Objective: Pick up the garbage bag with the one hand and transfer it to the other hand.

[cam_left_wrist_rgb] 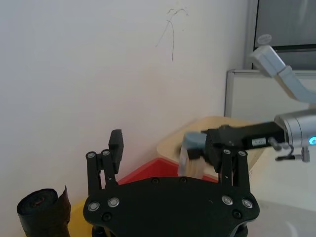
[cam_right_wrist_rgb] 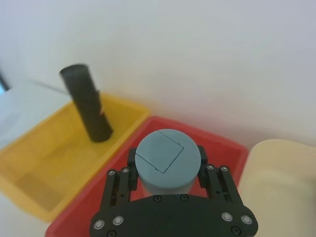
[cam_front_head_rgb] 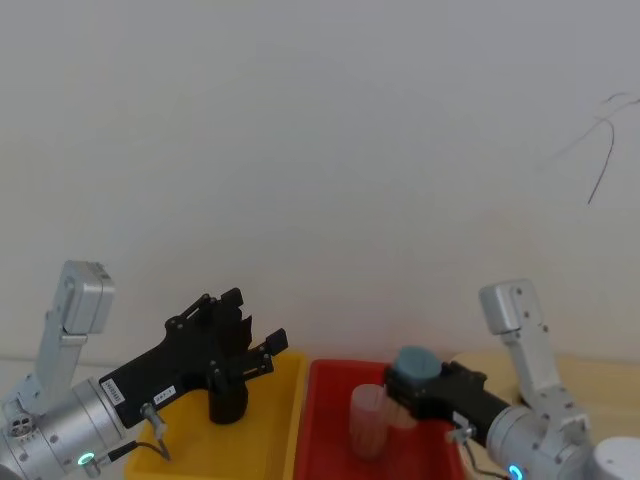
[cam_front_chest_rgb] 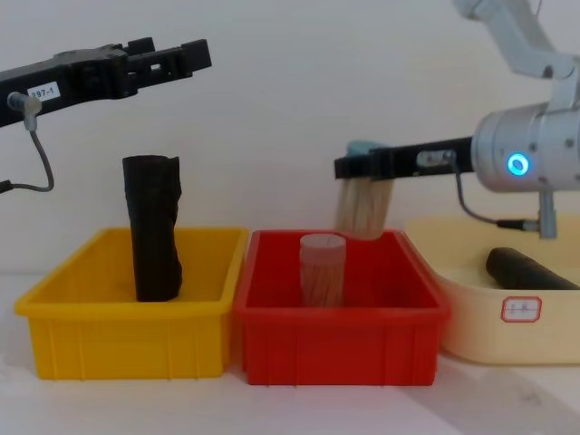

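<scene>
White wall; garbage bag point(cam_front_chest_rgb: 152, 240) upright in yellow bin point(cam_front_chest_rgb: 54, 304) (black roll); left pincer point(cam_front_chest_rgb: 181, 50) apart, right pincer point(cam_front_chest_rgb: 349, 168) clamps jar point(cam_front_chest_rgb: 362, 208).

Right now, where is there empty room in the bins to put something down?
Yellow bin: bare floor beside the standing black roll. Red bin: room either side of the jar, but crowded above, where the right pincer holds another jar.

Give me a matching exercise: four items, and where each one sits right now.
Items:
1. upright black roll
2. standing jar
3. grey-lidded jar
4. lying black cylinder

Places:
A. in the cream bin
B. held in the right gripper, above the red bin
C. in the yellow bin
D. in the red bin

Pairs: 1-C, 2-D, 3-B, 4-A
</scene>
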`<state>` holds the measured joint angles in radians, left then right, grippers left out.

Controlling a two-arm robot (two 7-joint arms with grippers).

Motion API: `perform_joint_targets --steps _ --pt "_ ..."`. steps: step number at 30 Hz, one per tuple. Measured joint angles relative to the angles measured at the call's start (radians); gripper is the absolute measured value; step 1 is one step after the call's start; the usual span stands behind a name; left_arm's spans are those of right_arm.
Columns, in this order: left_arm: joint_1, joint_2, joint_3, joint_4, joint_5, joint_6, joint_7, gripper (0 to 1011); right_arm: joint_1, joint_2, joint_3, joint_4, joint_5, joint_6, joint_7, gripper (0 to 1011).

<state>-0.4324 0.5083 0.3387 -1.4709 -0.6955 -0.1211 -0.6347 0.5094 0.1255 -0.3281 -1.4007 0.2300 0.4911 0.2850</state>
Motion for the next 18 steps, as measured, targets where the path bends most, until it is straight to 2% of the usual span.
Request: perform_joint_targets --steps 11,18 --pt "0.000 0.000 0.000 0.000 0.000 0.000 0.000 1001 0.032 -0.010 0.048 0.032 -0.005 -0.015 -0.074 647" --pt "0.000 0.000 0.000 0.000 0.000 0.000 0.000 1002 0.063 -0.021 0.080 0.091 -0.028 -0.026 -0.145 647"
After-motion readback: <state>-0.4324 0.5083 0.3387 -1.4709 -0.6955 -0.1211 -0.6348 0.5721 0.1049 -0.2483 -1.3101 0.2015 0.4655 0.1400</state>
